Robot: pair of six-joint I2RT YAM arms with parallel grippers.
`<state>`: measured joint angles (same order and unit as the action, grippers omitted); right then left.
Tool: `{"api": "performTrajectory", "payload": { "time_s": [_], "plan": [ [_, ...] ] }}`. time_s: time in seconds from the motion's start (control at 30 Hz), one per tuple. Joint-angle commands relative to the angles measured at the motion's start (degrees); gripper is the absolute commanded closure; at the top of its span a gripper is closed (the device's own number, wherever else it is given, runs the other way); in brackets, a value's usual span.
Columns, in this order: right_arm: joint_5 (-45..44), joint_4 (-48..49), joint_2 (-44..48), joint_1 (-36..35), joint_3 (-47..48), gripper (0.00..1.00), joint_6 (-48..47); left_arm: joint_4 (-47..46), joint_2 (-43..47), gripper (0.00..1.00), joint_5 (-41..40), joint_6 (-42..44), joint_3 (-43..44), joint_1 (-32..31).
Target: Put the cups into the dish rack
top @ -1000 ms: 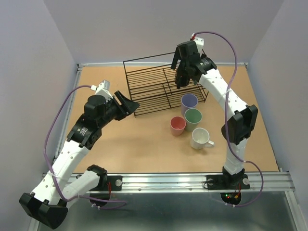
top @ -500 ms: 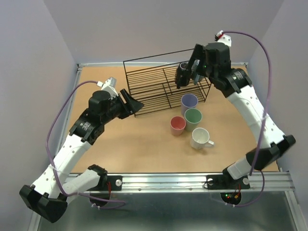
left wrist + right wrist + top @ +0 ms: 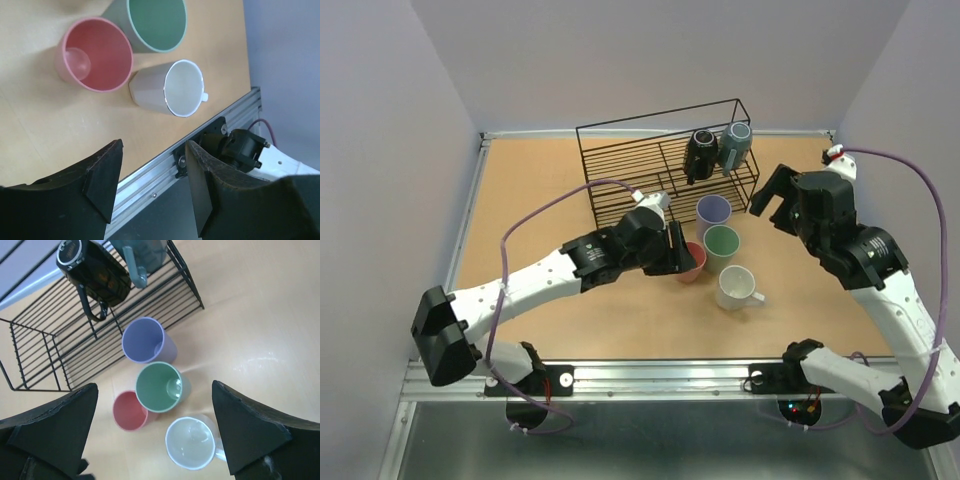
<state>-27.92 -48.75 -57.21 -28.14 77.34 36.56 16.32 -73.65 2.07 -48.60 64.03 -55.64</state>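
- The right tool had let go of the black mug and pulled back to the right of the frame. Its jaws stood wide open with nothing in them.
- That mug now stood upside down on the upper right of the rack, just beside the grey-blue mug. The arm probably hid the grey-blue mug a moment earlier, though I can't be sure.
- The left tool had swung from left of the rack to the middle of the frame, just beside the pink cup. It was open and empty.
- Four cups were still clustered upright on the table, below the rack's right end: the lavender cup, the green cup, the pink cup and the white mug.
- Two of the six seemed loaded, and the white mug looked to be the left arm's next pick.
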Motion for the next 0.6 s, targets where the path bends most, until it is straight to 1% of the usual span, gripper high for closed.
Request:
{"api": "performTrajectory", "payload": {
  "time_s": [0.0, 0.17, 0.33, 0.57],
  "plan": [
    [-0.2, -4.9, 3.9, 0.0, -1.8, 0.0, 3.9, -1.6, -4.7, 0.37, -3.6, -1.6, 4.8, -3.8],
    [0.5, -7.8, 9.8, 0.0, -4.8, 0.0, 5.7, -0.7, -11.7, 0.38, -4.4, -1.9, 9.3, -6.8],
    [1.3, -10.3, 12.0, 0.0, -5.4, 0.0, 6.3, 0.1, -18.1, 0.39, -4.9, -2.0, 13.9, -9.0],
    [1.2, -12.1, 13.4, 0.1, -2.9, 0.0, 2.0, 4.9, -27.8, 0.39, -7.2, -2.2, 22.6, -11.3]
  ]
}}
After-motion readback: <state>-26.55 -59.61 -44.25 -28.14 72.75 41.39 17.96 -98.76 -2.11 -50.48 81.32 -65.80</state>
